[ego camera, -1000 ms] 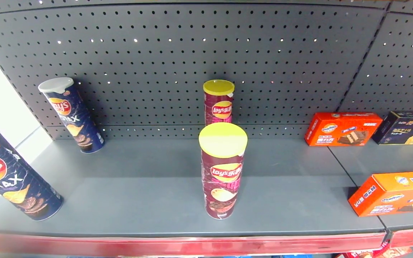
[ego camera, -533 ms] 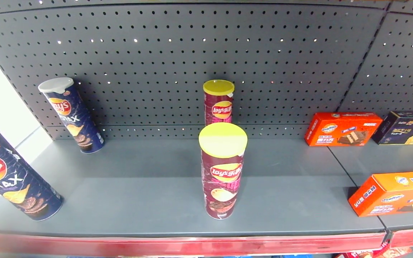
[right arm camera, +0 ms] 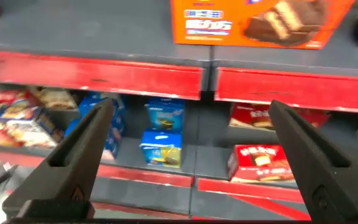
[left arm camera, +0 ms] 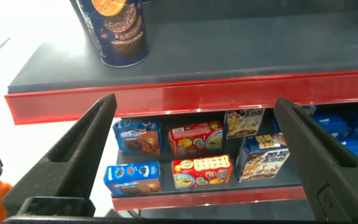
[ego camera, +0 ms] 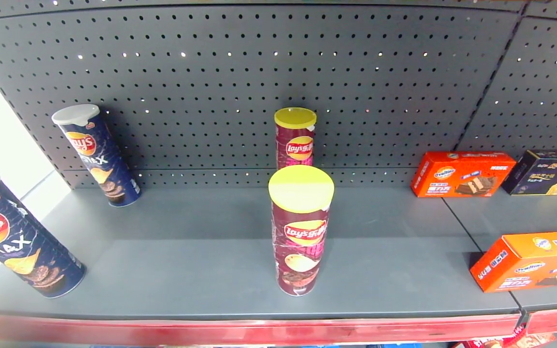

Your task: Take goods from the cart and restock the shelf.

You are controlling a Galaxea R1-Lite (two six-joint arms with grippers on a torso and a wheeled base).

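Both arms sit low in front of the shelf (ego camera: 186,251), below its red front lip (ego camera: 211,331). The left gripper (left arm camera: 194,102) has its jaws spread wide with nothing between them, and the right gripper (right arm camera: 191,104) is just as wide and just as empty. No goods are in hand yet. A dark mesh corner at the edge of the left wrist view may be the cart, but I can't tell.

The trouble I'd expect is on the way up. A gripper rising from under the lip could catch the red edge. On the left it could clip the front navy canister (ego camera: 17,246), which stands near the front at the shelf's left end. These tubes are tall and narrow, so I'd guess one knock would tip them. The front maroon canister (ego camera: 300,237) stands in the open middle, where new stock would likely go.

Counting across:
- Two navy canisters, the second (ego camera: 97,157) at the back.
- Two maroon, yellow-lidded ones, the second (ego camera: 294,140) behind the first.
- Two orange boxes, one at the back (ego camera: 460,174) and one in front (ego camera: 535,261).
- One dark box (ego camera: 549,179) far right.
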